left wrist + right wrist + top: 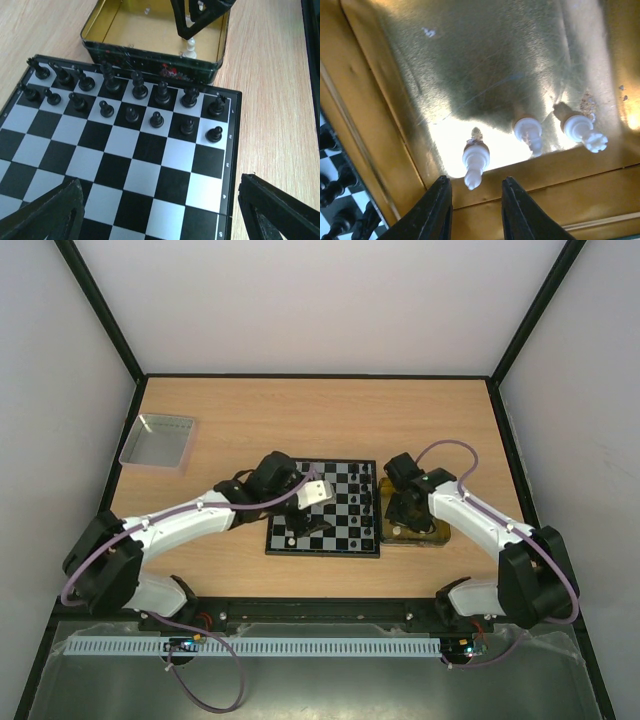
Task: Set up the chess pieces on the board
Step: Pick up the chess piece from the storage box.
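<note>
The board [345, 512] lies between the arms. Black chess pieces [139, 90] fill its two rows nearest the yellow tin [150, 64]. My left gripper [160, 215] hovers open over bare squares of the board [125, 150], holding nothing. My right gripper [475, 200] reaches down into the tin [485, 60], jaws apart. A white piece [476, 157] stands just ahead of the gap between its fingertips, untouched. Two more white pieces [527, 131] [582, 131] stand to its right. In the left wrist view the right gripper [200, 17] hangs over a white piece [190, 48].
A grey metal tray [158, 440] sits at the far left of the wooden table. The tin [415, 537] touches the board's right edge. Black frame posts border the table on both sides.
</note>
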Motion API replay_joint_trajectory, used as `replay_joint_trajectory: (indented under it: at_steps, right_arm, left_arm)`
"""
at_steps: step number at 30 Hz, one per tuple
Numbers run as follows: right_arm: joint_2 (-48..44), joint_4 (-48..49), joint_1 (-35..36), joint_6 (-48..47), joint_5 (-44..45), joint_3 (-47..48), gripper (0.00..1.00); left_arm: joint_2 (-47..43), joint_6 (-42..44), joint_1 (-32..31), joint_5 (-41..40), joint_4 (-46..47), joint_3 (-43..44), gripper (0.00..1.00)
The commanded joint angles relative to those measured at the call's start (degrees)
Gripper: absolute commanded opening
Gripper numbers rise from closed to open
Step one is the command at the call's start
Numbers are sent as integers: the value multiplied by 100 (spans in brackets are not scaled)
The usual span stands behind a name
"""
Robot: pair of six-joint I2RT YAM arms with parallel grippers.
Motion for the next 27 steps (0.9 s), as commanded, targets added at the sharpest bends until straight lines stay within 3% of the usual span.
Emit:
replay_joint_trajectory:
  at_steps: [1,27]
  right_arm:
    - [-58,83,-176,-148,28,-118,27]
    - [413,577,-307,-291,-240,-307,23]
  left_arm:
    - [175,-214,-44,233,383,247,84]
    - [999,-626,-353,776,696,569,86]
